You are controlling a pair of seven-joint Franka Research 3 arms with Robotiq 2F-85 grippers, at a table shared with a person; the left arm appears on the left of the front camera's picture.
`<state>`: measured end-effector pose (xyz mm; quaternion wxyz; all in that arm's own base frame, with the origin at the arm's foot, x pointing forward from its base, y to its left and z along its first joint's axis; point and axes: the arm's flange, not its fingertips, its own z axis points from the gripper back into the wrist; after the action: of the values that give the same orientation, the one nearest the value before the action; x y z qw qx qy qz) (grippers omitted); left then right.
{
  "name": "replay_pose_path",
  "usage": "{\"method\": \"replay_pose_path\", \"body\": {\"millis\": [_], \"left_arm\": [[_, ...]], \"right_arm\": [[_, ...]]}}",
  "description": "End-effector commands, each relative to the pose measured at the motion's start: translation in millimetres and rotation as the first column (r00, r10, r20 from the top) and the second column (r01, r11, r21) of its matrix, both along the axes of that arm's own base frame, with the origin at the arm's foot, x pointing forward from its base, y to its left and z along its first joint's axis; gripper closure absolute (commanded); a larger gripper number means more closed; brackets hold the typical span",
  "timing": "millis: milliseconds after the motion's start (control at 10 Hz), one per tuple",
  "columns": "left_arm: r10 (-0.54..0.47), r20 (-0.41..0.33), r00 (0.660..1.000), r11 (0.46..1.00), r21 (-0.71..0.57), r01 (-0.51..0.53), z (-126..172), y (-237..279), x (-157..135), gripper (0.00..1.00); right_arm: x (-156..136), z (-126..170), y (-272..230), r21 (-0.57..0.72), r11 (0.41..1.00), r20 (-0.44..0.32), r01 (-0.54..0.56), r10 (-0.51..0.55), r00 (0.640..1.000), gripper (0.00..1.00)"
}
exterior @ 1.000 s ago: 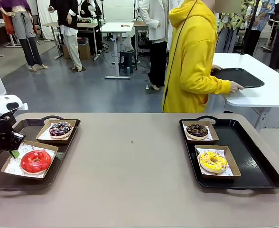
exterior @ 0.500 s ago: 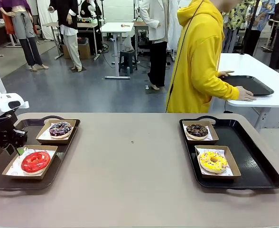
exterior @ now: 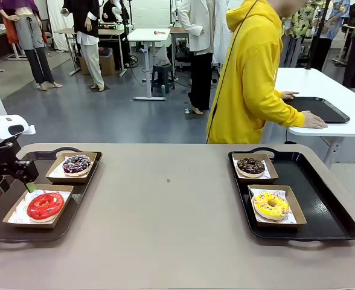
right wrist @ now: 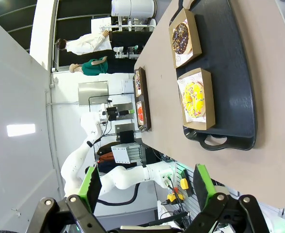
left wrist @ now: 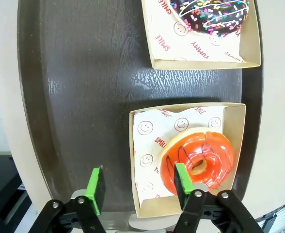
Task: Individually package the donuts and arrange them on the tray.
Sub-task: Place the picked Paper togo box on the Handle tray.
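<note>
Four donuts now sit each in its own shallow cardboard box, two boxes per tray. A second ago the left pincer (exterior: 22,179) was low at the box of the red donut (exterior: 44,205); since then that box has swung a little on the left tray (exterior: 84,190) and settled, and the pincer has lifted off and drawn back toward the tray's far-left edge. In the left wrist view its green pads (left wrist: 95,184) stand wide apart with nothing between them. I judge that this was the last nudge to the red donut's box, so the packaging and arranging look close to done, perhaps finished.

From the left pincer (left wrist: 137,187), the red donut (left wrist: 198,162) lies below and just past one pad, off to that side rather than between the two; bare tray and part of its box lie under the gap. The purple-pink sprinkled donut (left wrist: 213,12) lies farther ahead in its own box, well apart.

The right pincer (right wrist: 147,187) also stands wide and empty, held well off the counter (exterior: 177,217). Far ahead of it lie the yellow sprinkled donut (right wrist: 194,101) and, beyond that, the chocolate sprinkled donut (right wrist: 181,38), boxed on the right tray (right wrist: 229,73).
</note>
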<state>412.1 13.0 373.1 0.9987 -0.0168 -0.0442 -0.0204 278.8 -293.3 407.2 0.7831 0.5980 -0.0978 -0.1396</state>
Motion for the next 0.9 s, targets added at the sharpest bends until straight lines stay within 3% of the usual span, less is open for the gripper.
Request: {"method": "replay_pose_path", "body": {"millis": [0, 400, 500, 800], "left_arm": [[-0.031, 0.008, 0.999, 0.999, -0.031, 0.032, 8.0, 3.9, -2.4, 0.09], [-0.107, -0.003, 0.994, 0.990, -0.091, 0.106, 15.3, 5.9, -5.6, 0.09], [-0.122, 0.015, 0.992, 0.977, -0.176, 0.123, 27.5, 13.5, -6.2, 0.09], [-0.111, 0.127, 0.986, 0.851, -0.500, 0.160, 84.5, 73.1, -1.1, 0.09]], "right_arm": [[0.0, 0.7, -0.1, 0.007, 1.000, 0.001, 0.001, -0.001, 1.000, 0.00], [0.0, 0.7, -0.1, 0.007, 1.000, 0.001, 0.001, -0.001, 1.000, 0.00], [0.0, 0.7, -0.1, 0.007, 1.000, 0.001, 0.001, -0.001, 1.000, 0.00], [0.0, 0.7, -0.1, 0.007, 1.000, 0.001, 0.001, -0.001, 1.000, 0.00]]}}
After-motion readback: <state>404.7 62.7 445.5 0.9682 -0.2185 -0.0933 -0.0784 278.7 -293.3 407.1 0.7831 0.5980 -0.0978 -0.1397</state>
